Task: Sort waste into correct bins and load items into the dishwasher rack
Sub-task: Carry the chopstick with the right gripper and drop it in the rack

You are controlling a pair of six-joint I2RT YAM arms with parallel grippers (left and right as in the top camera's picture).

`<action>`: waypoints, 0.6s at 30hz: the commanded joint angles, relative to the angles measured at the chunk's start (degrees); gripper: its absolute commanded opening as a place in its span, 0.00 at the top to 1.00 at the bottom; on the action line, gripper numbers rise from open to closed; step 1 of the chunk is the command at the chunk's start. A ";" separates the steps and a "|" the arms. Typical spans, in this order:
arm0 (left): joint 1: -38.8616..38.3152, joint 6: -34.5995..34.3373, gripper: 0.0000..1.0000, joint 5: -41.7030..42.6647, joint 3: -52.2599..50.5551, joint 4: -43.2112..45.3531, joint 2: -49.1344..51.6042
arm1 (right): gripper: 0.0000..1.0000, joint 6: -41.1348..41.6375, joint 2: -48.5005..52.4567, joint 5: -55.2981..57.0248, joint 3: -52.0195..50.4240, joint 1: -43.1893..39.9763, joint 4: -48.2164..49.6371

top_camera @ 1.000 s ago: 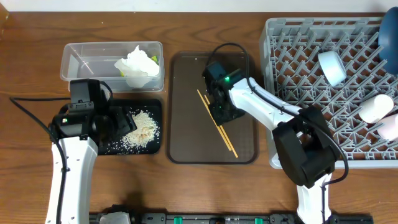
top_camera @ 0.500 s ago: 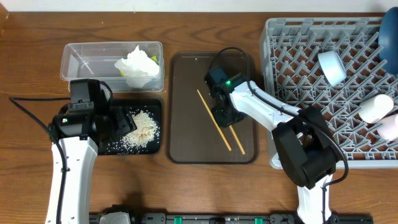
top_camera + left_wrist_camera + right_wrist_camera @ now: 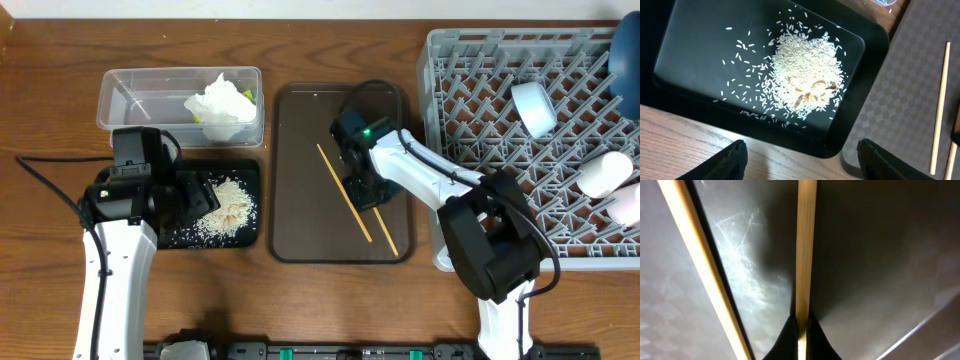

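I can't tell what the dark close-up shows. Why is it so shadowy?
Right wrist view: the camera sits very close, so one chopstick fills it, with a dark shadow beside it and pale glare on the brown tray. Left wrist view: the rice is sharp. Overhead view: evenly lit, clear.

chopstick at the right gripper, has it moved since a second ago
Yes: that chopstick has shifted right on the brown tray, away from the other chopstick and toward the grey rack.

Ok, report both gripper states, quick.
Left gripper: open, holding nothing.
Right gripper: closed on one chopstick.
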 commanded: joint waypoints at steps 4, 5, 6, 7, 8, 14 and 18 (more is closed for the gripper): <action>0.24 0.09 0.27 -0.46 0.94 -0.35 0.00 | 0.99 1.25 -8.48 -1.68 5.66 -4.33 -1.09; 0.24 0.11 0.27 -0.46 0.94 -0.37 0.00 | 0.99 1.51 -10.05 -1.68 5.73 -5.33 -0.85; 0.24 0.11 0.27 -0.46 0.94 -0.37 0.00 | 0.99 1.53 -11.65 -1.68 5.73 -6.40 -0.74; 0.24 0.11 0.27 -0.46 0.94 -0.37 0.00 | 0.99 1.51 -13.22 -1.68 5.73 -7.76 -0.74; 0.24 0.11 0.27 -0.46 0.94 -0.37 0.00 | 0.99 1.46 -14.53 -1.64 5.73 -9.07 -0.92; 0.24 0.11 0.27 -0.46 0.94 -0.35 0.00 | 0.99 0.11 -19.50 -1.77 5.70 -17.57 -4.04; 0.24 0.11 0.27 -0.46 0.94 -0.33 0.00 | 0.99 -3.65 -19.91 -1.92 5.68 -22.32 -7.45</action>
